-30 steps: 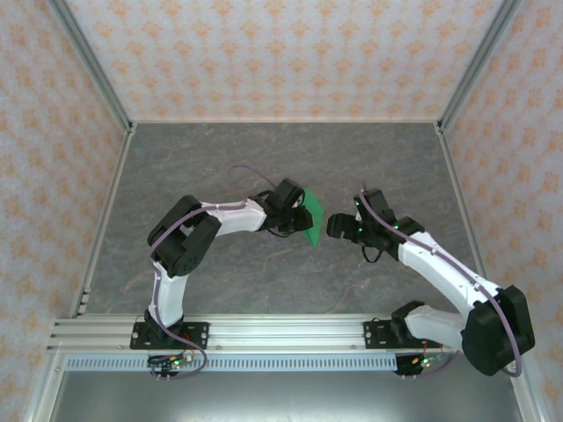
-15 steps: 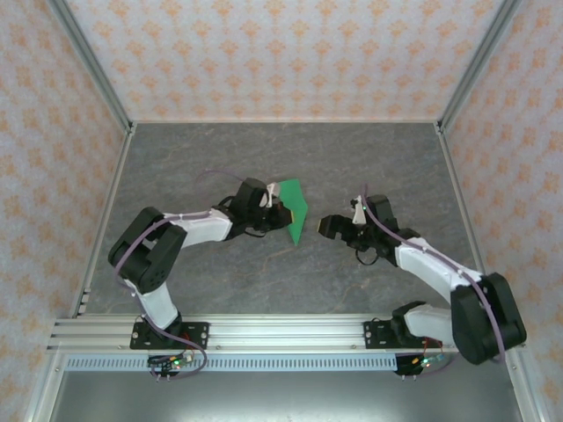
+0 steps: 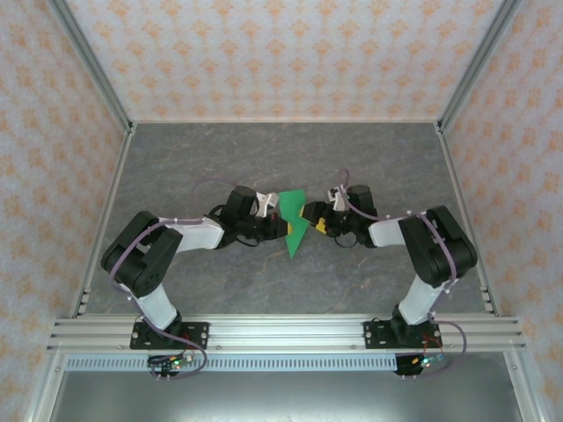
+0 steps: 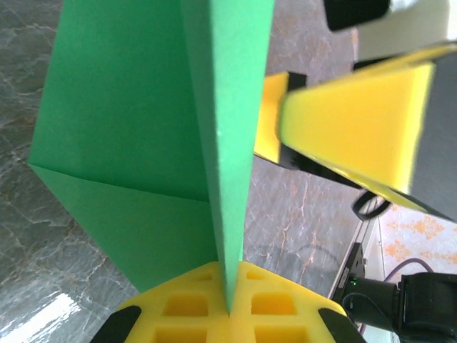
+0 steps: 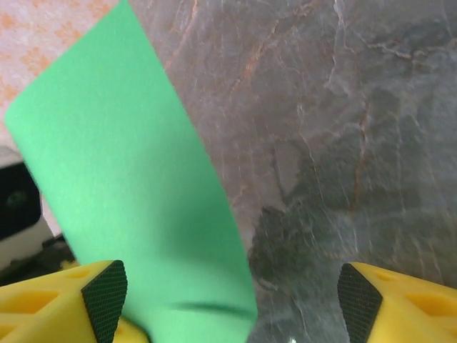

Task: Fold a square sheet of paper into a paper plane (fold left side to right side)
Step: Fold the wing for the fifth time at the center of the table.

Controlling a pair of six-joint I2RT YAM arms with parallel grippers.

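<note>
My left gripper (image 4: 228, 311) clenched the creased square sheet of paper (image 4: 121, 143), which rose from it. My right gripper (image 5: 228, 286), opposite, straddled it unclenched. Closing crooked could crumple it or tug it free.

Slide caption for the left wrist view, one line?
Left gripper pinches the folded green paper on edge over the marble table; the open right gripper sits close beside it.

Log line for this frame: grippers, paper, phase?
phase: mid-fold, two-arm handover | left gripper: shut on creased green paper | right gripper: open, paper flap between its fingers, not clamped
</note>
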